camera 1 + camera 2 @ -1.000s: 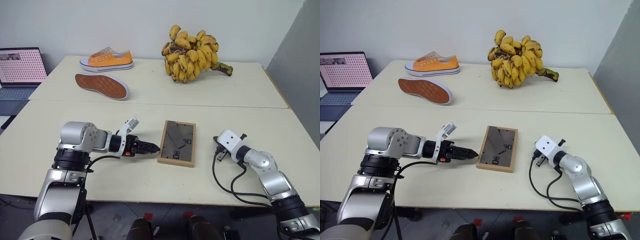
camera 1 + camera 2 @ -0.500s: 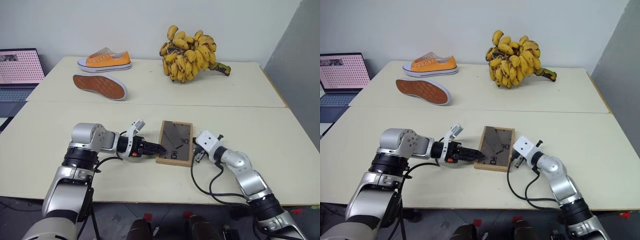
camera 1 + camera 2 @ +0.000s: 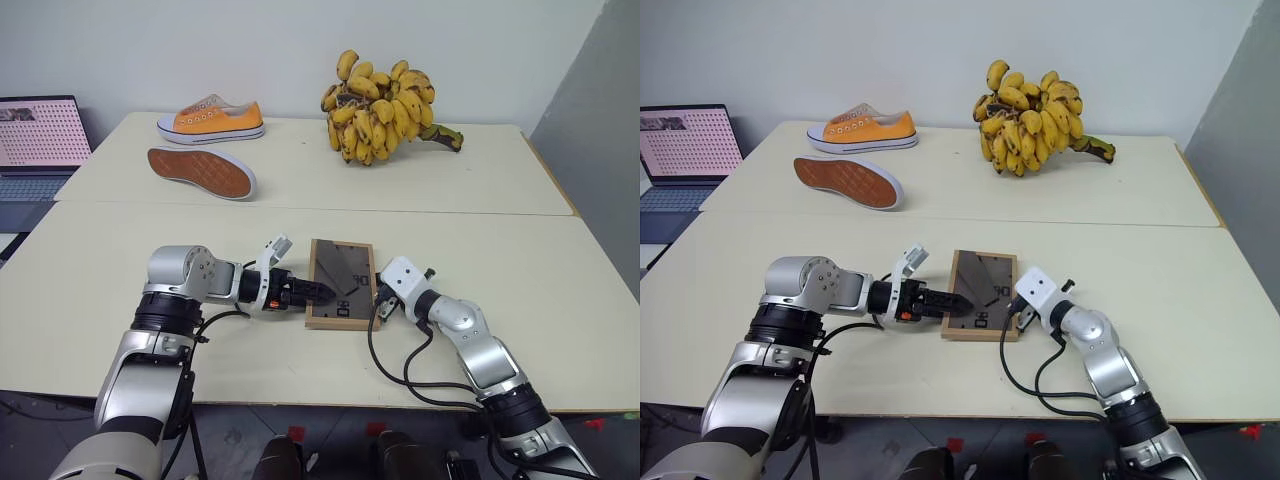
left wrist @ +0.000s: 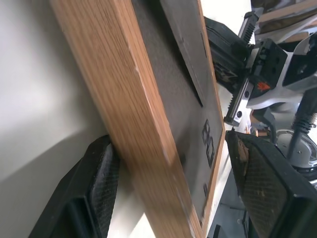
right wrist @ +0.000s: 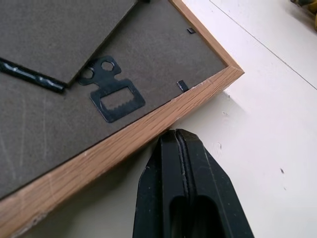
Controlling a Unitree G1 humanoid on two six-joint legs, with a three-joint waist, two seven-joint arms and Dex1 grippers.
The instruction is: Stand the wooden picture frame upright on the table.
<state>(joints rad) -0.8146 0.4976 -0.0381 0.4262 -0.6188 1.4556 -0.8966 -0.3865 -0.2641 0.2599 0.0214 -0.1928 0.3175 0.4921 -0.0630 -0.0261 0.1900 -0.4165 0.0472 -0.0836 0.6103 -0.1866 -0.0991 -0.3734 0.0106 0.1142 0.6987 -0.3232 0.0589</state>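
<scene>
On the table (image 3: 520, 260), our open left end effector (image 3: 318, 291) straddles the frame (image 3: 340, 283), closed right end effector (image 3: 381, 304) braces; it may skid.

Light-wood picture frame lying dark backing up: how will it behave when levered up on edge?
The light-wood picture frame looks rigid, so it should pivot as one piece. Flat on the smooth cream table, it may slide rather than tilt. Thin-edged, it likely tips over unless its hinged back flap props it.
</scene>
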